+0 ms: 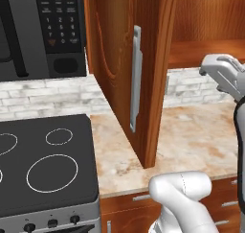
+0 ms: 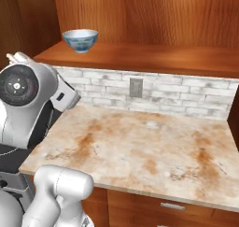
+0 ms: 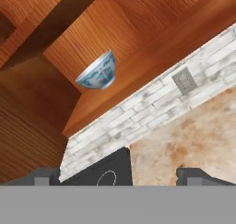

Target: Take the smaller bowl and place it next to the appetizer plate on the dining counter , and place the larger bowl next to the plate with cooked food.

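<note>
Your gripper [image 3: 118,177] stands wide open and holds nothing; its two dark tips sit well apart at the bottom of the hand view, aimed roughly up at the cupboard. The smaller bowl [image 2: 80,40] sits upright on the lower shelf [image 2: 154,58] of the open cabinet, near the shelf's left end and well above the counter [image 2: 140,146].

Here is what you should watch for, as I judge it:

- The bowl stands about midway back on the shelf, but a push from a fingertip instead of a clean grip on the rim could still tip it over.
- The open cabinet door [image 1: 129,74] hangs just to the left of the shelf opening; a wide swing of the arm could strike it.
- The hand is rolled (the shelf runs diagonally in the hand view), so you may misjudge which way is up when lining up on the rim.
- The shelf above leaves limited headroom, so coming down from above looks tight.

Counted: one blue-and-white bowl, one wall outlet [image 2: 136,87], one door handle [image 1: 136,78], one microwave [image 1: 40,30], and three burner rings on the stove [image 1: 45,169] plus part of a fourth.
</note>
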